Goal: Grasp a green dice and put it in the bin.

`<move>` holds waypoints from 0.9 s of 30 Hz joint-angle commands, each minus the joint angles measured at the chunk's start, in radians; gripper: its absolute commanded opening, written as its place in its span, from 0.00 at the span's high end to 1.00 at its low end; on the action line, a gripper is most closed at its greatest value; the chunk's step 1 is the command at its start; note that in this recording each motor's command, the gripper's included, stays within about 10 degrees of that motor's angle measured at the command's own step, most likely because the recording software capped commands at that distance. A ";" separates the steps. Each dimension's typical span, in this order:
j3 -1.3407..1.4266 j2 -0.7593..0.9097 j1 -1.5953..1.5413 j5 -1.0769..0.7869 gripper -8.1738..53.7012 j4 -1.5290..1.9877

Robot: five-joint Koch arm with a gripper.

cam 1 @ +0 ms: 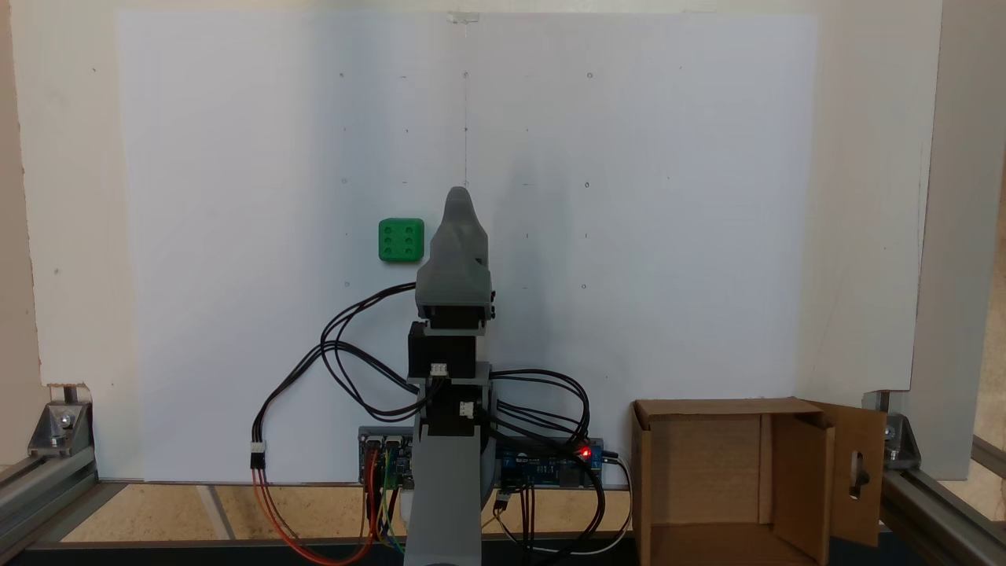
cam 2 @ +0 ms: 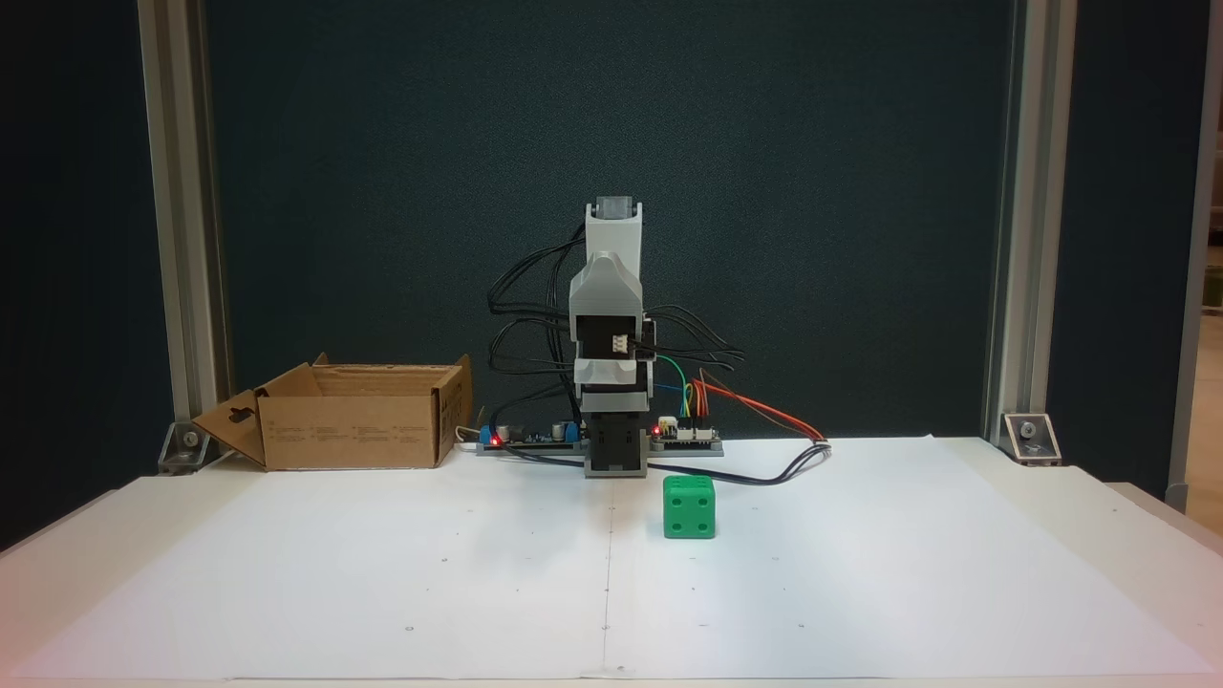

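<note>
Green dice (cam 1: pixel 401 240) outside bin (cam 1: pixel 707 472).

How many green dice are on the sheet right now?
1. The dice sits on the white sheet, apart from the gripper and outside the bin. The bin's floor is partly hidden.
</note>
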 commanded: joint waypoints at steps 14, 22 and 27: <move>0.048 0.110 0.017 -0.038 0.16 -0.002; -0.153 0.112 0.021 -0.041 0.17 0.337; -0.422 0.112 0.025 -0.040 0.16 0.691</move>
